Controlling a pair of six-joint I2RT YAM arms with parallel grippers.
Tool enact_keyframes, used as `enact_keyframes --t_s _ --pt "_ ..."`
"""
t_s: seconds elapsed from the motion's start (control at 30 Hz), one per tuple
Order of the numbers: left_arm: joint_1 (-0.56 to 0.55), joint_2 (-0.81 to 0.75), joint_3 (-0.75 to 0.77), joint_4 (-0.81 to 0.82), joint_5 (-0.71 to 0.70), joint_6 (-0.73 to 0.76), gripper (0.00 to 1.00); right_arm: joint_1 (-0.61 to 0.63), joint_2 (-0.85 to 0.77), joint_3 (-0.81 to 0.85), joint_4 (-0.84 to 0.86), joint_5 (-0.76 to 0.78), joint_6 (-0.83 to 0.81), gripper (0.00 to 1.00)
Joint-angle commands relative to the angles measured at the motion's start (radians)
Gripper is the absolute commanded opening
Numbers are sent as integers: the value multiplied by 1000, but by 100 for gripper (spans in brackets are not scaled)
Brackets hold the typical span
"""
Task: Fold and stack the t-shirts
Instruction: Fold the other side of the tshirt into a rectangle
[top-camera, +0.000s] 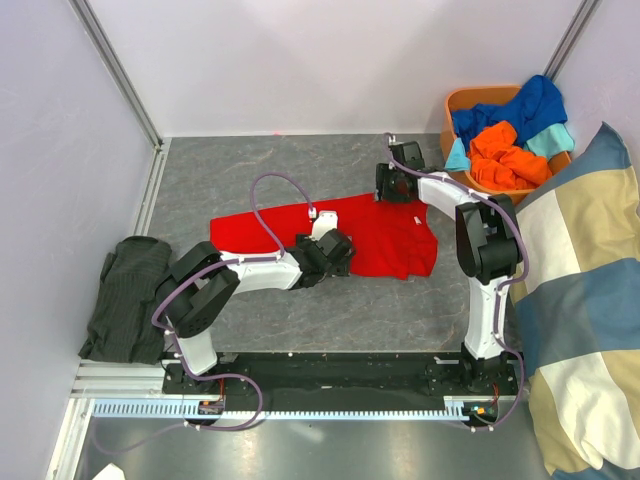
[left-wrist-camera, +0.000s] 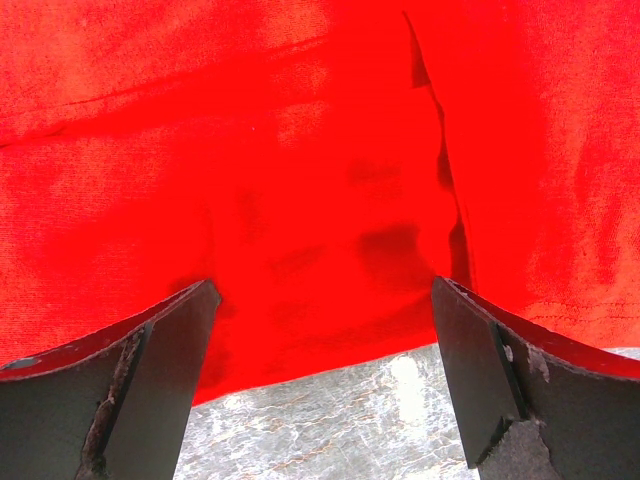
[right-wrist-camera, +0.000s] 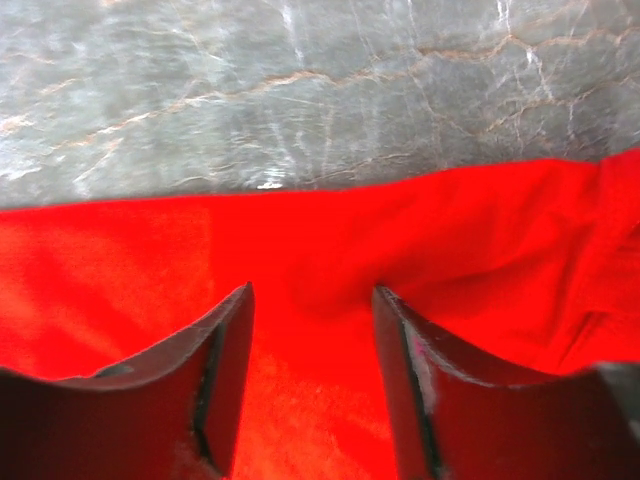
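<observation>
Red t-shirt (top-camera: 385, 238) lies spread flat at the middle of the table (top-camera: 250, 170), its left part partly hidden under the left arm and cable in the top view.

Far left: a dark striped garment (top-camera: 125, 298) lies crumpled at the table's edge, well apart from the shirt; its type cannot be made out.

Left pincer (left-wrist-camera: 325, 300) sits at the shirt's near hem. Its jaws are released and stand wide, with flat red cloth and a strip of grey table between them, nothing grasped.

Right pincer (right-wrist-camera: 312, 295) is at the shirt's far edge. Its jaws stand part-way apart over a raised ridge of red cloth. The wrist view is blurred, but they do not yet pinch the cloth.

Far right corner: an orange basket (top-camera: 458, 103) holds a heap of shirts: a blue t-shirt (top-camera: 525, 103) draped over the rim, an orange t-shirt (top-camera: 505, 158) on top, and a teal t-shirt (top-camera: 556, 138) mostly buried.

Right edge: a blue-and-beige checked cushion (top-camera: 580, 290), cut off by the frame, touches the basket and crowds the right arm's base.
</observation>
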Motion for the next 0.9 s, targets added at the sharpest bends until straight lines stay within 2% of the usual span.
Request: enact_keyframes --t_s 0.0,0.03,0.17,0.4,0.5,0.87 --pt "-4 48 -65 -159 45 -77 97 3 41 43 10 21 -9 54" --pt "-4 46 -65 -159 47 -78 97 3 42 43 10 23 -9 48" --pt "-4 48 -67 -161 48 -80 97 3 52 40 10 27 -12 41" --pt "-4 46 -68 -164 45 -78 97 3 52 35 15 29 -15 14" --pt "-4 46 -71 -165 45 -80 97 2 48 38 15 33 -15 6" --pt "-4 48 -76 -168 47 -80 97 2 2 83 -7 75 -15 9"
